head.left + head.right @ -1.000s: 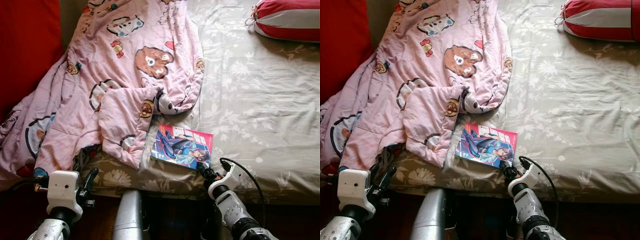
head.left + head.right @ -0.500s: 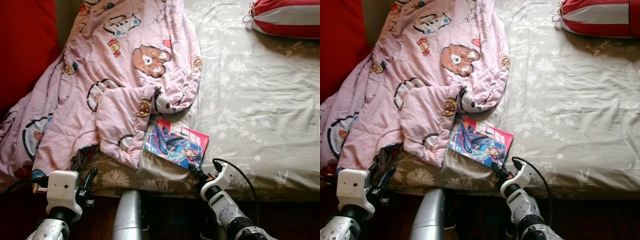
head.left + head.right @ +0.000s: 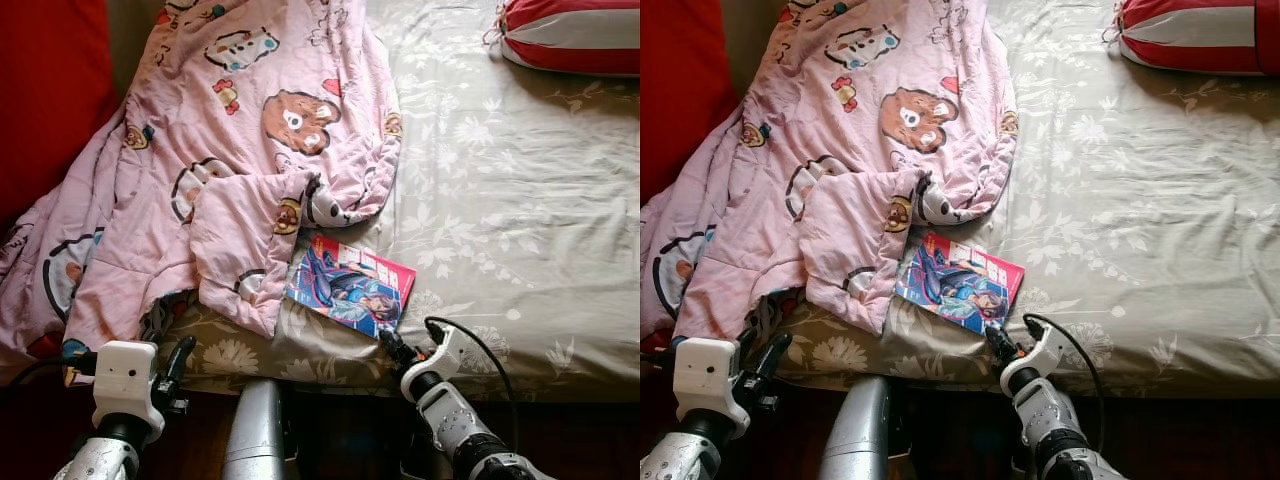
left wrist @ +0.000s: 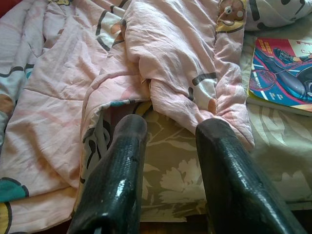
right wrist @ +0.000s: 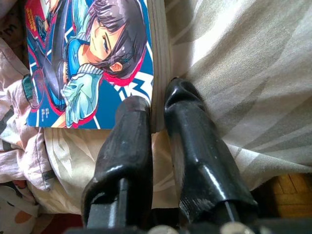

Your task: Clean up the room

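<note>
Right gripper [image 3: 387, 343] pinches the manga book [image 3: 349, 284] at its near corner — book lies ahead-left, far closer than the left gripper [image 3: 180, 356].

A bed spreads from the centre toward three o'clock, covered in an olive-grey sheet [image 3: 500, 230] printed with pale flowers and leaves, lightly creased. Its near edge drops away at six o'clock into deep shadow. At one o'clock a pillow [image 3: 575, 35] striped red and white lies against the top edge. At ten o'clock a broad, plain red surface [image 3: 50, 100] stands beside the bed; whether it is a cushion, a headboard or a wall cannot be told. Daylight falls softly across the sheet from the upper side. Beside the mattress's edge, the right wrist view catches a patch of wooden floor [image 5: 290, 190].
</note>
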{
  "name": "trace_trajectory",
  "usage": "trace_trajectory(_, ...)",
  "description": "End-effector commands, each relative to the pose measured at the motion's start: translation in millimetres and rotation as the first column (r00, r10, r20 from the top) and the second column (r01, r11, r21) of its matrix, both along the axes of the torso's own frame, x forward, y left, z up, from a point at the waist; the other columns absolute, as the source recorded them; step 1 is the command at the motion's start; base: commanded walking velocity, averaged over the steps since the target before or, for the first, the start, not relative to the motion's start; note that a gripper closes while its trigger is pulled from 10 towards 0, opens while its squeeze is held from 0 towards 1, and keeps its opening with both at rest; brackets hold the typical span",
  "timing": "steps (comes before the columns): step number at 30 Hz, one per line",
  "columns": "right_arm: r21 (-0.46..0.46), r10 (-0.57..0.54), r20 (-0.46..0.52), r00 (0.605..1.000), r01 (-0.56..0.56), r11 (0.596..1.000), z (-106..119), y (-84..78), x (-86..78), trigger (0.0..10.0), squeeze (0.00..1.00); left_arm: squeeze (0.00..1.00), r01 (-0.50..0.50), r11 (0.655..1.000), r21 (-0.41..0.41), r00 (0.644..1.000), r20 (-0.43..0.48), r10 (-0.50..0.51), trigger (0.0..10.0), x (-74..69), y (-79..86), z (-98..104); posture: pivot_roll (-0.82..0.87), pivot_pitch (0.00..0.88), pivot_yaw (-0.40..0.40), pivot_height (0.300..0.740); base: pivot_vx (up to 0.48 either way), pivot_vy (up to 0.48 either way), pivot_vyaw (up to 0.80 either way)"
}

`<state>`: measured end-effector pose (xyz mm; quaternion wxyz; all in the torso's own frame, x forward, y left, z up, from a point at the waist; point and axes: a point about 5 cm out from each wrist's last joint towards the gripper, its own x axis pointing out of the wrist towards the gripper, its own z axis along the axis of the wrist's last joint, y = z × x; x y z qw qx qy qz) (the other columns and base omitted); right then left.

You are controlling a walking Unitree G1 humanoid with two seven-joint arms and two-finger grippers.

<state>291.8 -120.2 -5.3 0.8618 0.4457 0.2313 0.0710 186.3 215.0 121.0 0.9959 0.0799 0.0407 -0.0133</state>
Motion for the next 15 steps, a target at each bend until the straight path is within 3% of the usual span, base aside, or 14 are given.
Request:
trace_trajectory(1, 0.024, 0.039, -0.034, 0.999, -0.038, 0.999, -5, 13.1, -6.1, 0.0, 0.00, 0.00, -0.011, 1.000, 0.021, 0.999, -0.030, 0.011, 10.0, -3.9, 4.5, -4, 0.33, 0.295, 0.094, 0.595, 0.000, 0.000, 0.00)
trace_trajectory(7, 0.024, 0.039, -0.034, 0.999, -0.038, 0.999, -5, 13.1, -6.1, 0.0, 0.00, 0.00, -0.011, 1.000, 0.021, 0.999, -0.030, 0.011, 10.0, -3.9, 4.5, -4, 0.33, 0.295, 0.094, 0.595, 0.000, 0.000, 0.00)
trace_trajectory(8, -0.032, -0.069, 0.078, 0.995, 0.072, 0.997, 5, -12.4, 3.3, 0.0, 0.00, 0.00, -0.037, 0.999, 0.018, 0.999, -0.023, 0.037, 10.0, 15.4, 8.1, -15, 0.20, 0.071, 0.041, 0.595, 0.000, 0.000, 0.00)
trace_trajectory(10, -0.105, -0.279, 0.243, 0.929, 0.311, 0.945, 22, -61.2, 4.7, 0.0, 0.00, 0.00, -0.068, 0.998, 0.008, 0.998, -0.003, 0.068, 10.0, 46.6, 10.2, -29, 0.18, 0.039, 0.036, 0.595, 0.000, 0.000, 0.00)
trace_trajectory(15, -0.100, -0.332, 0.238, 0.913, 0.363, 0.926, 19, -69.6, -1.4, 0.0, 0.00, 0.00, -0.073, 0.997, 0.006, 0.997, -0.003, 0.073, 10.0, 51.4, 10.7, -31, 0.17, 0.010, 0.036, 0.595, 0.000, 0.000, 0.00)
